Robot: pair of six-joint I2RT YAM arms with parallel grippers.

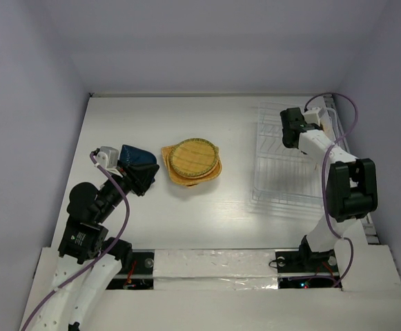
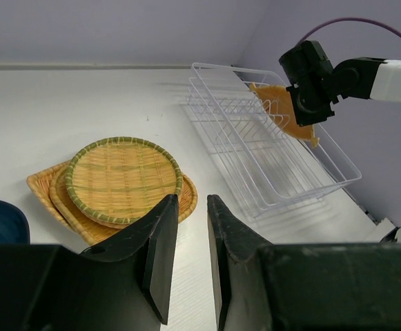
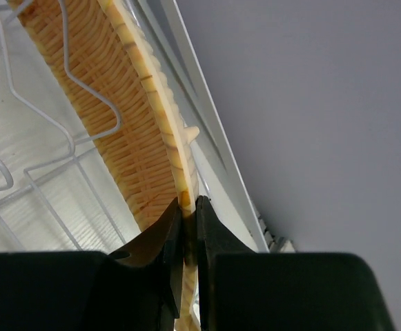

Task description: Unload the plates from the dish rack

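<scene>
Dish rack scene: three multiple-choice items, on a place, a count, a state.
1. Where is the stack of woven plates?
A) on the table, left of the dish rack
B) inside the rack
C) in a gripper
2. How many plates stand in the rack?
A) none
B) one
C) three
3. Right gripper:
A) wide open
B) shut on the rim of the racked plate
C) shut on nothing
Answers: 1 A, it lies on bare tabletop; 2 B, one leans there; 3 B, both fingers pinch its rim.

White table enclosed by pale lilac walls.
</scene>
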